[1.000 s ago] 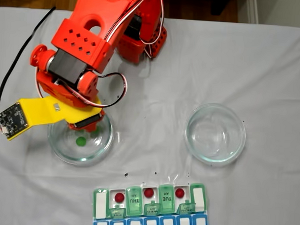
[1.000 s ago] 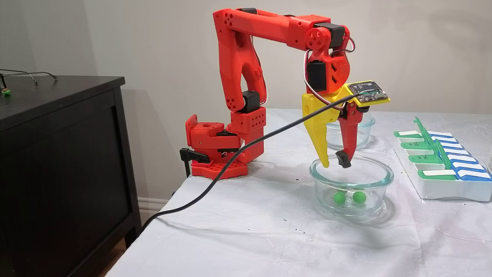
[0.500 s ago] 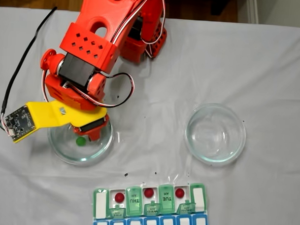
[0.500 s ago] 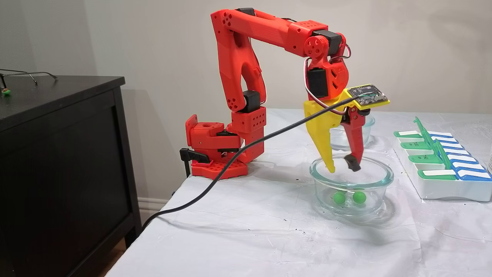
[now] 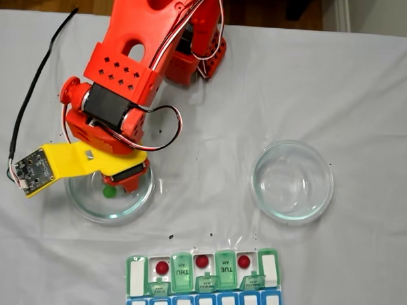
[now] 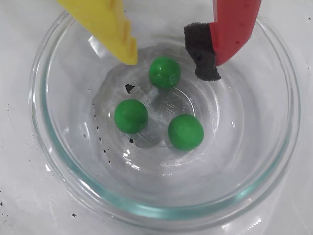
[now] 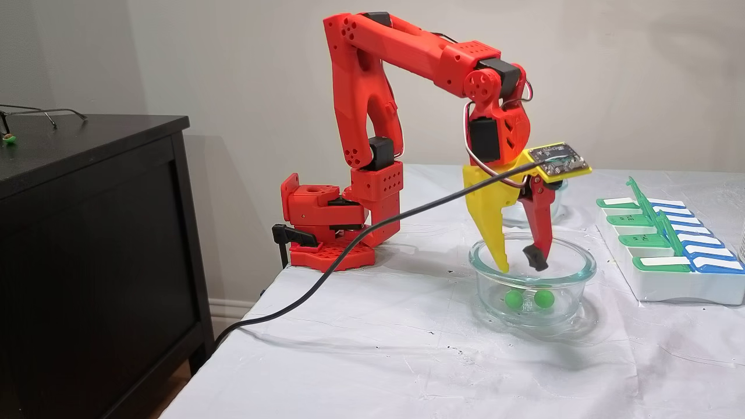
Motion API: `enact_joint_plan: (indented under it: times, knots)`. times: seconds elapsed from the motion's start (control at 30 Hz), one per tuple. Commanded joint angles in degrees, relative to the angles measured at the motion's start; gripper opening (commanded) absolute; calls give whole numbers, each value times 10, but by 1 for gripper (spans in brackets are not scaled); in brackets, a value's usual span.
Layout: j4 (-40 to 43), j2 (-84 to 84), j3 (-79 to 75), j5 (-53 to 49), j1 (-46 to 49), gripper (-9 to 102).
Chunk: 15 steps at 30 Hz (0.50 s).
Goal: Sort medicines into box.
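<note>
Gripper spread, hovering inside glass dish; three green pills waiting; red pills seemingly lying in box.

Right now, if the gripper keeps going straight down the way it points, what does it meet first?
Probably the green pill lying between the open jaws of the gripper, inside the glass dish; depth is hard to judge.

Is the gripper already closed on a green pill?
No. In the wrist view the gripper is open above the glass dish, and all three green pills lie loose.
</note>
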Motion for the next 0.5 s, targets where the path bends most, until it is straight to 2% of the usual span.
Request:
enact_joint_plan:
  times: [0.0,0.47]
  knots:
    - [-7,9,-8,-4,-9,20]
    - [-40,18,27,-3,-16,19]
